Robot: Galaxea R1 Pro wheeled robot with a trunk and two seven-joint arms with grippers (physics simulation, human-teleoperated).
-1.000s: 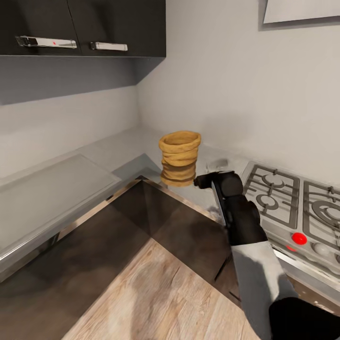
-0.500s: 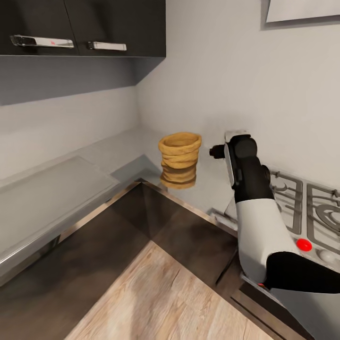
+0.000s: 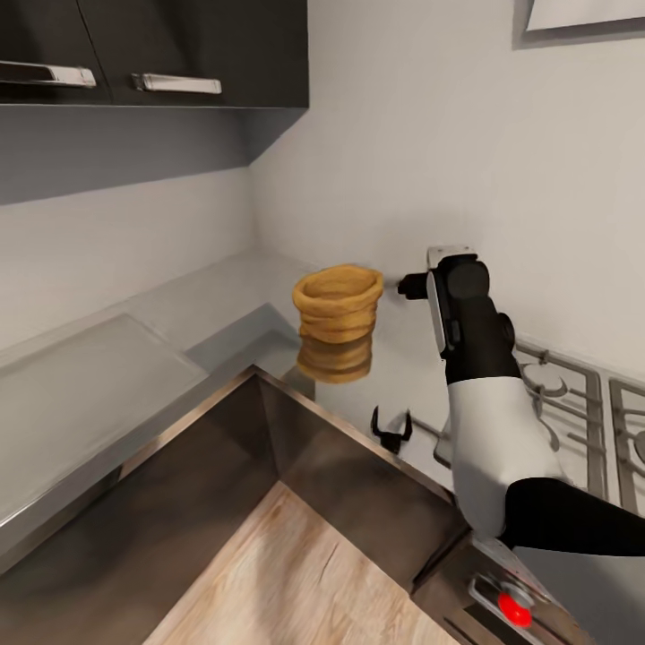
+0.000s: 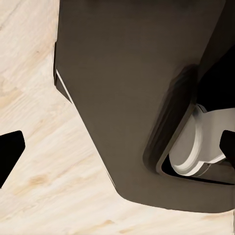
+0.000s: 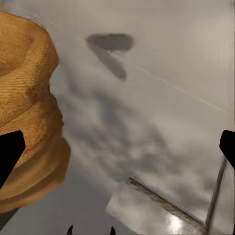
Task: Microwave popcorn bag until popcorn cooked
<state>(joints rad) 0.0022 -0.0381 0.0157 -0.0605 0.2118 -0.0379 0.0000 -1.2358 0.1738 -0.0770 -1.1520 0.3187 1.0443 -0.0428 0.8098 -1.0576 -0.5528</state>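
The popcorn bag (image 3: pixel 337 322) stands upright on the countertop (image 3: pixel 170 313), tucked near the inner corner where the two pale walls meet, its rolled rim open to the top. Your right gripper (image 3: pixel 405 287) is raised level with that rim, at about 3 o'clock from the bag and just beside it, not touching. From the head camera you cannot tell how its jaws stand, but in the right wrist view the bag (image 5: pixel 27 107) sits off to one side with dark fingertips (image 5: pixel 10 154) at both edges of the picture, which suggests the jaws are spread wide.

The main risk is a glancing contact. The bag is off the gripper's centre line, so if you close now, one finger probably only brushes the bulging folds and shoves the soft sack toward the wall at 12 o'clock, or tips it over. Line up first, then close on the rim or the upper fold.

Watch your elbow too: the right arm (image 3: pixel 493 430) hangs over the hob (image 3: pixel 573 403) at 4 o'clock, and a low sweep could catch the grates.

The left gripper (image 4: pixel 117 152) points at the floor beside the robot's dark base, its fingertips far apart, holding nothing.
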